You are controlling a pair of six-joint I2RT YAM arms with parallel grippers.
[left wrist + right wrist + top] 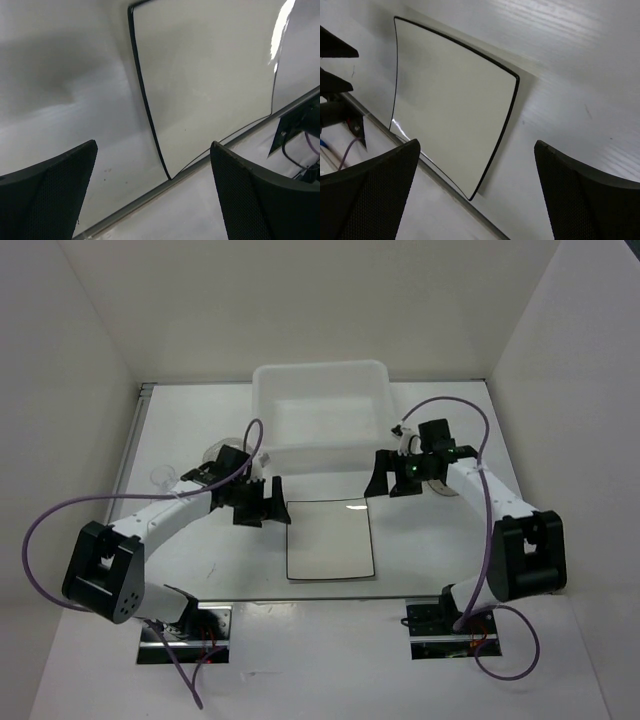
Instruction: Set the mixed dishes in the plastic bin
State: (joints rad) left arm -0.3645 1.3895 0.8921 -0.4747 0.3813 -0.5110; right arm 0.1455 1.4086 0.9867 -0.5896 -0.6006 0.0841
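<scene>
Two pieces are hard to read from above. A clear cup (163, 477) near the left edge of the worktop (420, 550) shows only as a faint ring. A saucer (222, 451) just behind the left wrist is partly covered by that arm. A pale round shape under the right wrist could be another saucer, but I cannot tell.

The bin (320, 405) stands at the middle of the far edge. The plate (330, 540) lies flat in the middle of the worktop, just nearer than the bin with a narrow gap between them.

The left gripper (262, 502) sits just beside the plate's far left corner, its jaws spread wide with nothing between them. In its wrist view the left gripper (154, 146) frames the plate (200, 85). The plate's dark edge runs down toward the gap between the fingers (50, 200). The frame cuts off the plate's upper part, and glare washes out one stretch of rim.

The right gripper (390, 478) is near the plate's far right corner, between it and the bin's near right corner, also spread wide and holding nothing. In its wrist view the right gripper (477, 145) looks onto the plate (450, 105), one corner of which reaches between the fingers (585, 195). Neither gripper touches the worktop.
</scene>
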